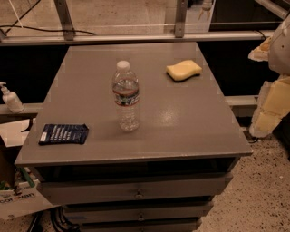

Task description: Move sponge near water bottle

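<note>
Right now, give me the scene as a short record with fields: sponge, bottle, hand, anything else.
sponge: lying flat, far right of the cabinet top
water bottle: upright, capped, mid-top, apart from the sponge
hand: right edge of view, beside the cabinet, clear of the sponge
dark blue packet: flat, front left corner
pump bottle: on a ledge left of the cabinet

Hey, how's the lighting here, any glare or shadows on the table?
Camera view: dim, warm light overall; a soft sheen on the table right of the bottle; a thin shadow under the sponge; brighter floor behind; the gripper at the right edge catches light.
</note>
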